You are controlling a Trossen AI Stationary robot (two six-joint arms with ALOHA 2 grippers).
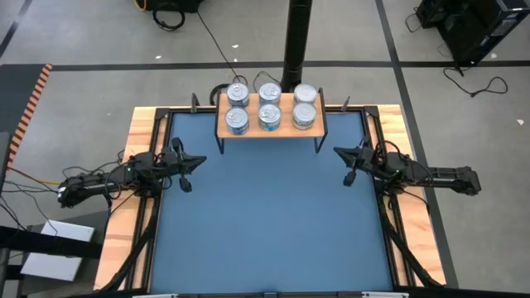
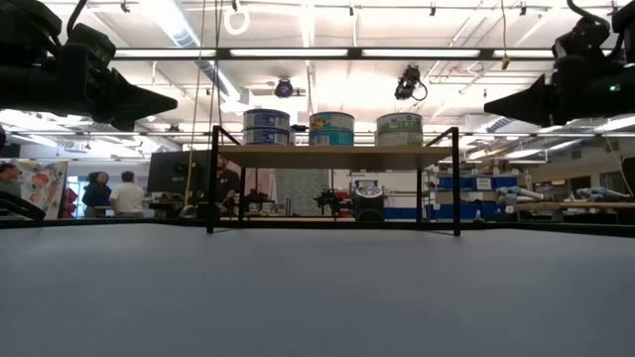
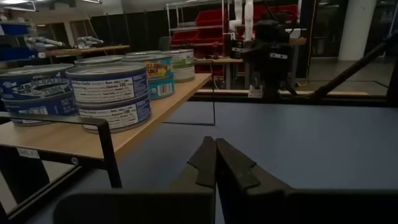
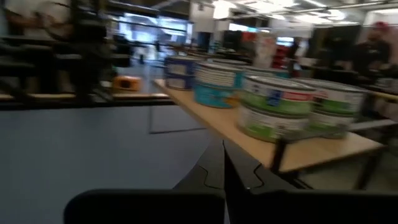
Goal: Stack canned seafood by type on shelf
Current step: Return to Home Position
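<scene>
The shelf (image 1: 253, 132) carries all the tins (image 1: 269, 116), which from above form 2 rows of 3 with silver tops. From table height the front row reads as 3 stacks, each 2 tins high: a dark blue stack (image 2: 266, 127) at the shelf's left end, a light blue stack (image 2: 331, 128) at its middle and a green stack (image 2: 399, 129) at its right end. The left gripper (image 1: 202, 161) hangs in front of the shelf's left end, above the blue mat (image 1: 273, 223), fingers pressed together on nothing. The right gripper (image 1: 336, 151) hangs just off the shelf's right front leg, its fingers likewise together and empty.
</scene>
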